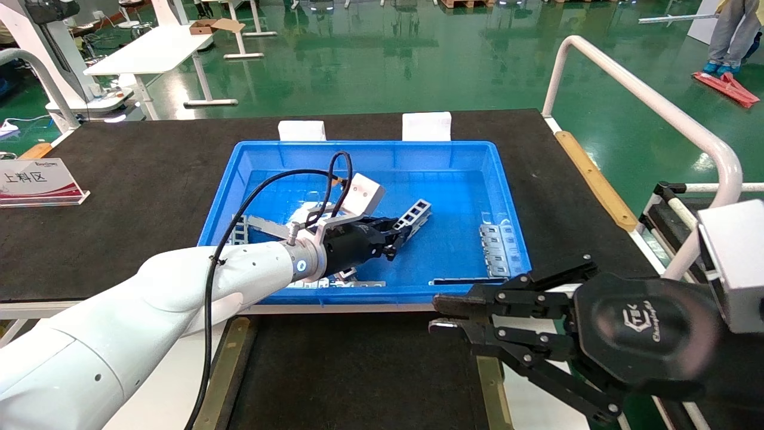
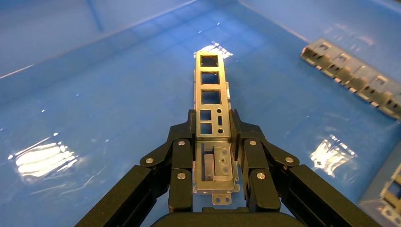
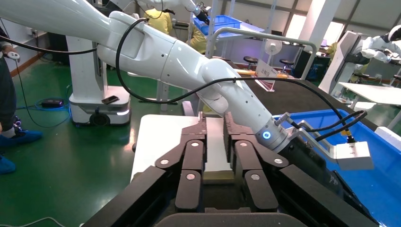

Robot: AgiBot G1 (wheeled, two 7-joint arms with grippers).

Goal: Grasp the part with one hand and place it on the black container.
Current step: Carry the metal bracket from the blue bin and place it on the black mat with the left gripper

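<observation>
The part [image 1: 415,214], a silver-grey ladder-shaped bar with square windows, is inside the blue bin [image 1: 364,145], pointing toward the bin's far right. My left gripper [image 1: 395,236] is shut on its near end. In the left wrist view the part [image 2: 209,85] juts out from between the black fingers [image 2: 182,151] of the left gripper [image 2: 211,124], over the bin floor. The black container [image 1: 358,370], flat and edged by tan strips, lies in front of the bin, below the left arm. My right gripper [image 1: 439,315] hovers at the container's right edge, holding nothing, with a narrow gap between its fingers [image 3: 191,156].
More metal pieces lie in the bin at the right wall [image 1: 495,248], at the left [image 1: 242,230] and near the front wall. A white rail [image 1: 644,95] borders the table's right side. A sign [image 1: 36,179] stands at the far left.
</observation>
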